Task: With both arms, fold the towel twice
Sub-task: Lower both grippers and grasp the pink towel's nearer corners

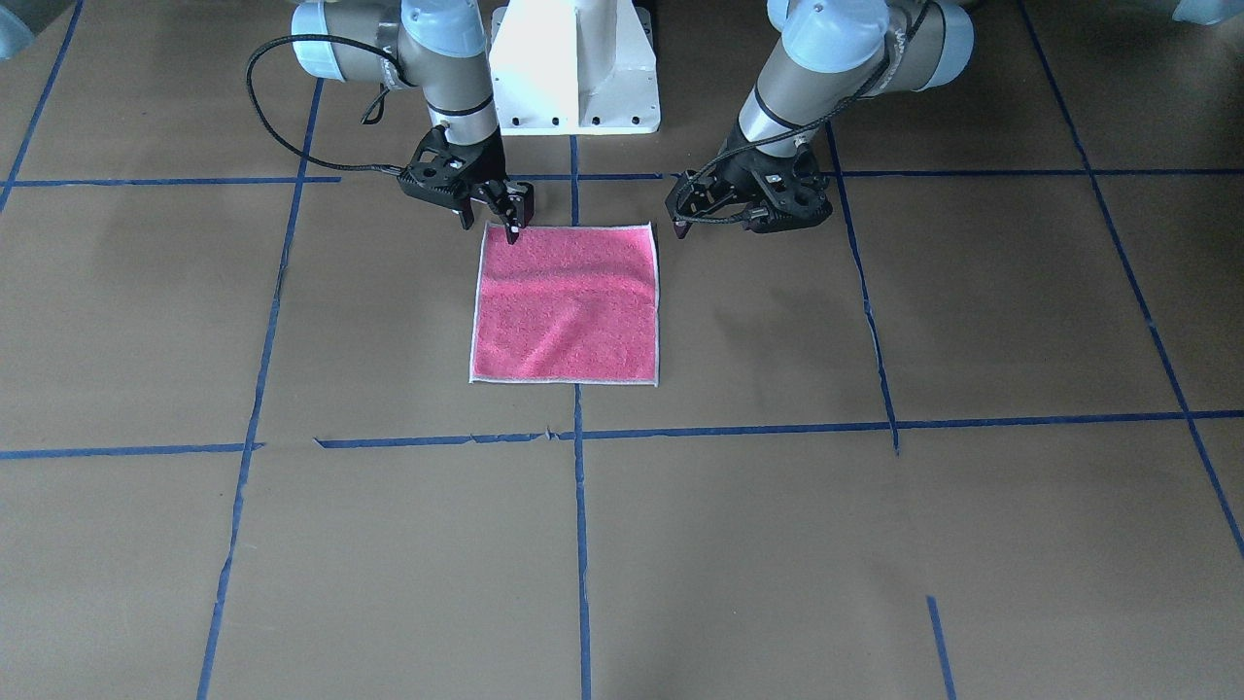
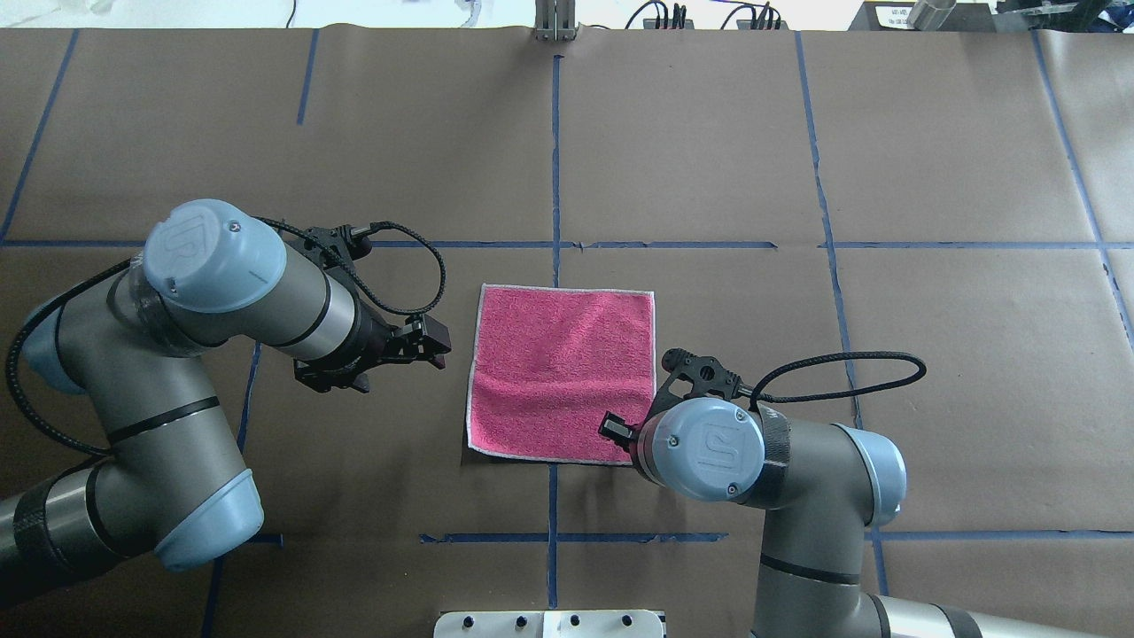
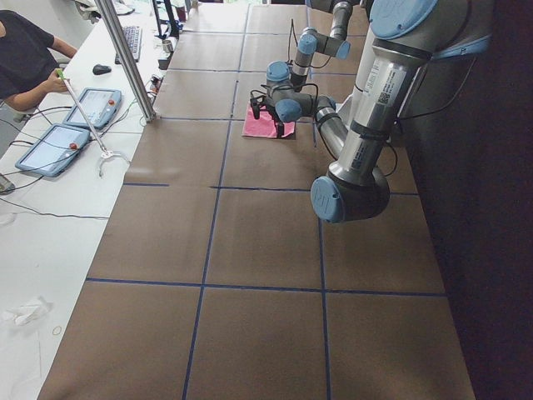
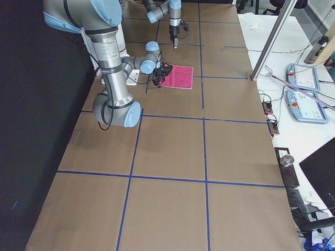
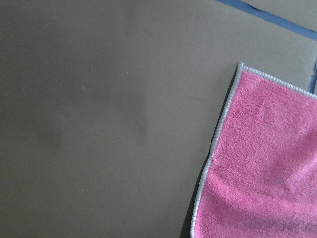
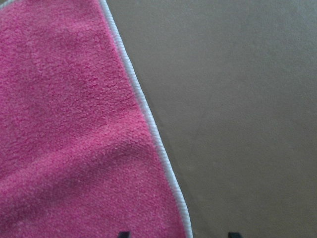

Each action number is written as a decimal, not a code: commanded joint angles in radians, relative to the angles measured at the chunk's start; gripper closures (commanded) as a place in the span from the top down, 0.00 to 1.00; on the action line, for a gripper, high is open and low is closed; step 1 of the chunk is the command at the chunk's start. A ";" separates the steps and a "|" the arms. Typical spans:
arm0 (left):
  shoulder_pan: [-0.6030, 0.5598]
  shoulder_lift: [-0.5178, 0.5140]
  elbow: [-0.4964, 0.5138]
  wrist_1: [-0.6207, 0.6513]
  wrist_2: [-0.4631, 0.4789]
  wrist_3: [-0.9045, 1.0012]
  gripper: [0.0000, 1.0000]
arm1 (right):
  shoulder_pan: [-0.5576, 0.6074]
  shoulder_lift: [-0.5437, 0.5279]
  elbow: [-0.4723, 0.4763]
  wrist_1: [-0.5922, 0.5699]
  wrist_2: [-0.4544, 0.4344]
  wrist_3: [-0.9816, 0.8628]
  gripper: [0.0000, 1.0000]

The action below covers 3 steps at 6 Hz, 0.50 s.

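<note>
Hovering just left of the towel (image 2: 563, 372), the left gripper (image 2: 432, 341) is fully open. The towel lies flat, pink face up, between the two. The right gripper (image 1: 515, 219), nearer, stands wide astride its robot-side right border.

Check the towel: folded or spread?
Spread. The towel lies flat in one layer, pink face up. Its pale border shows along all four sides, and no grey face shows.

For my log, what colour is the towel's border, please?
Pale grey-white border, clearest in the right wrist view.
</note>
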 commanded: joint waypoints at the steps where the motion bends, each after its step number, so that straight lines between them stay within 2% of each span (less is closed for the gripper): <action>1: -0.004 0.002 -0.008 0.000 -0.001 -0.002 1.00 | 0.001 -0.004 0.002 -0.002 0.034 0.004 0.57; 3: -0.005 0.007 -0.019 0.000 0.000 -0.020 1.00 | 0.001 -0.005 0.009 -0.005 0.034 0.007 0.31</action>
